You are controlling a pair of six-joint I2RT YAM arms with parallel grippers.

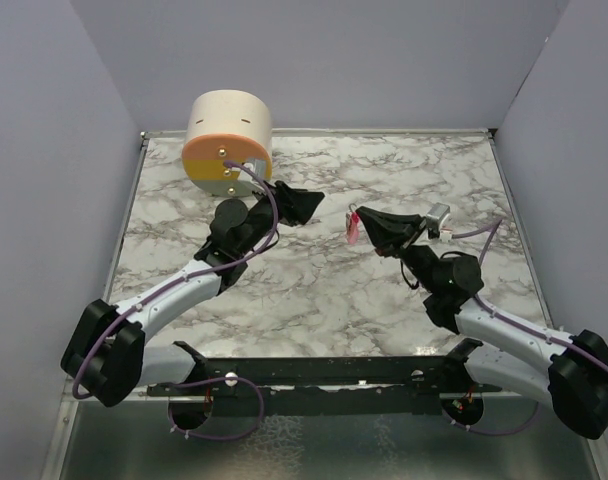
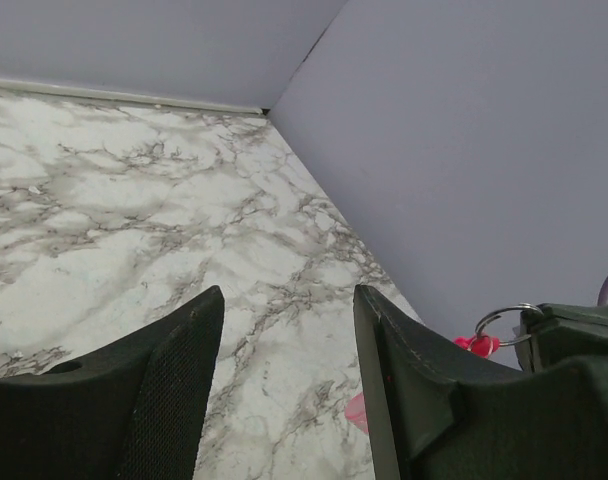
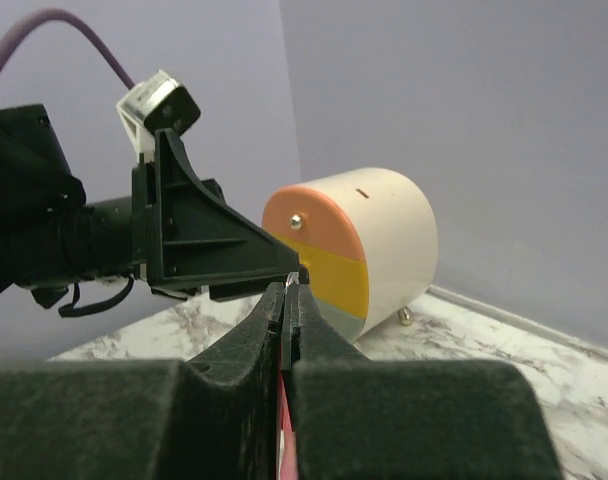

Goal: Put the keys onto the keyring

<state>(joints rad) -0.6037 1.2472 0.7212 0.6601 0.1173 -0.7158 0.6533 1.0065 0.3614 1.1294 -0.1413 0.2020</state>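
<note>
Soft, even light falls from above. In the top view the marble table is bright without glare. The left arm and right arm cast only faint, fuzzy shadows on it. In the left wrist view the left gripper looks dark, its fingers slightly soft near the lens. In the right wrist view the right gripper blurs heavily up close and the keyring is a pink smear. The drum behind is crisp, and a screw on it glints.
</note>
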